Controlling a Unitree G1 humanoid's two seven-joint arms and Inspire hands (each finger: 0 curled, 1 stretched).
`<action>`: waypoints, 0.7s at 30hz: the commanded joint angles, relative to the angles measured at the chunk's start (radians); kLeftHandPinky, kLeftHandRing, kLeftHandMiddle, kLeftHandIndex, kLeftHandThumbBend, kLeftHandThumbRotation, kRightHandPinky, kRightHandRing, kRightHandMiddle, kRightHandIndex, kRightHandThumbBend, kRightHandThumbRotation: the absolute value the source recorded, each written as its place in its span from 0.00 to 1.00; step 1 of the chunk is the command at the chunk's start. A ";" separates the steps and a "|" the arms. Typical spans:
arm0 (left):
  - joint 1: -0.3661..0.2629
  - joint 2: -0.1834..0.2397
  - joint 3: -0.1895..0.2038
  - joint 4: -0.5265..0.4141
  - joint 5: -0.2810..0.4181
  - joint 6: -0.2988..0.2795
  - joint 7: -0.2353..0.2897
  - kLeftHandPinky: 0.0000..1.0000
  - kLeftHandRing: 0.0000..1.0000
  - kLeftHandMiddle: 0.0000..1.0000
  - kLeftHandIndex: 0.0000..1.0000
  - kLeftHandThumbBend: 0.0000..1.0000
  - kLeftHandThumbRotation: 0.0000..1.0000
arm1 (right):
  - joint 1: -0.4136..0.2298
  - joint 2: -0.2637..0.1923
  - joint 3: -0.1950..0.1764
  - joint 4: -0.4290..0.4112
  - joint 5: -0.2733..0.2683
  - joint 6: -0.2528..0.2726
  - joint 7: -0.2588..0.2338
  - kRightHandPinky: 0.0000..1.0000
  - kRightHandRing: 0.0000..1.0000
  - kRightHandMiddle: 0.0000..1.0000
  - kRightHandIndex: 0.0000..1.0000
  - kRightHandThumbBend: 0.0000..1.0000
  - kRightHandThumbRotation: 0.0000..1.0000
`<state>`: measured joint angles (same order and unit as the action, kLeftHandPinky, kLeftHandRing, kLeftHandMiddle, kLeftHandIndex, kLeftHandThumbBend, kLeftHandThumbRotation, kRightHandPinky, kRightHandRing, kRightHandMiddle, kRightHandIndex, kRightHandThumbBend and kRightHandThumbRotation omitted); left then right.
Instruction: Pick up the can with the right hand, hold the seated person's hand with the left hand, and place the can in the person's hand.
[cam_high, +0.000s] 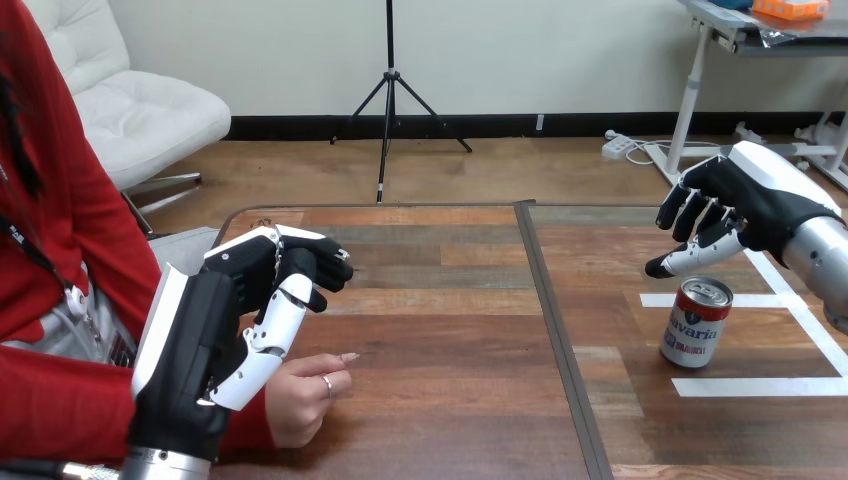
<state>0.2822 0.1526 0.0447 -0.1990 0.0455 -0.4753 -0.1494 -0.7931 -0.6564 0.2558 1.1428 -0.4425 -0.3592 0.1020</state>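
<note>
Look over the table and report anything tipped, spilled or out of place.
Nothing stands out. The can stands upright on the table, no spill around it, the right hand above it and apart. The person's hand rests on the table beside the left hand.

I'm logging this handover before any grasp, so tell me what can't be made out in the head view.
All in the head view:
- The person's hand: its wrist lies behind the left hand, so contact between them cannot be told.
- The can: its far side faces away from the camera.
- The right hand: its arm is cut off by the right edge.
</note>
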 joint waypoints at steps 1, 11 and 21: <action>-0.040 0.013 0.016 -0.033 0.001 0.002 0.010 0.47 0.56 0.56 0.54 0.12 0.67 | -0.048 0.017 -0.005 -0.003 0.004 0.018 0.010 0.49 0.52 0.55 0.56 0.93 0.04; -0.030 0.012 0.021 -0.041 0.001 0.004 0.008 0.47 0.57 0.57 0.54 0.11 0.67 | -0.052 0.015 0.008 0.005 -0.004 0.050 0.063 0.62 0.67 0.68 0.70 1.00 0.25; -0.026 0.011 0.022 -0.038 0.007 -0.007 0.011 0.47 0.57 0.57 0.54 0.09 0.67 | -0.055 0.009 0.020 0.015 -0.015 0.061 0.095 0.70 0.75 0.77 0.77 1.00 0.36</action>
<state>0.2844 0.1536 0.0575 -0.2004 0.0475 -0.4723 -0.1477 -0.7930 -0.6557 0.2750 1.1585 -0.4534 -0.2959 0.1937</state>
